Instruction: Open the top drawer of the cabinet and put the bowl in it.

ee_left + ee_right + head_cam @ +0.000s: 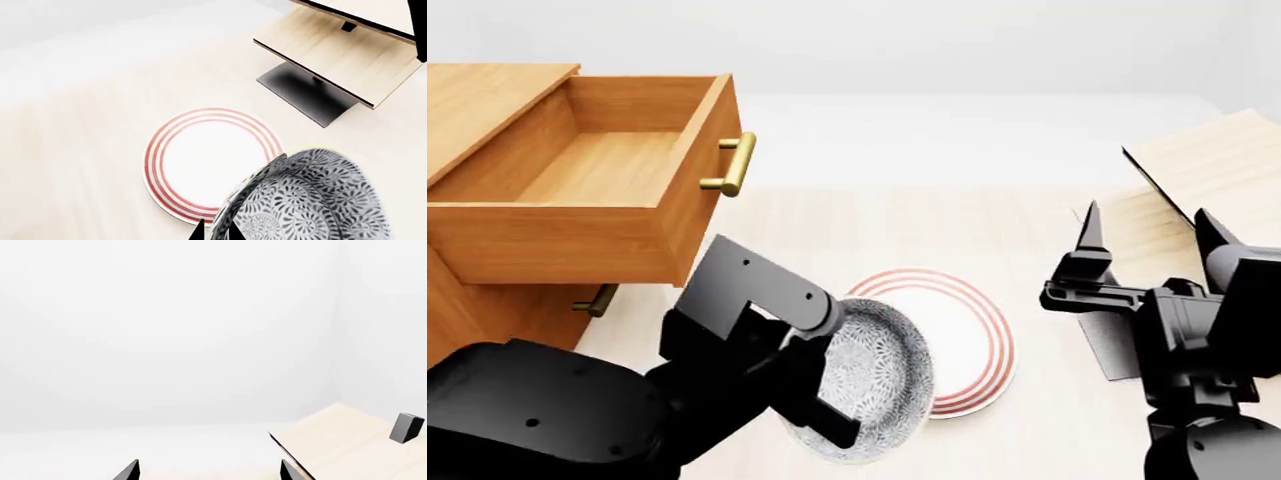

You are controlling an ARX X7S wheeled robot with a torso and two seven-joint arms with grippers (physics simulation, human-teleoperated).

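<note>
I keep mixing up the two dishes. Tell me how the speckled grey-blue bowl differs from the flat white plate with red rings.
The speckled grey-blue bowl is deep and patterned; the flat white plate with red rings is shallow and plain but for its rings. The bowl is tilted in the left gripper; the plate lies flat on the table. The bowl looks narrower. Both are round.
</note>
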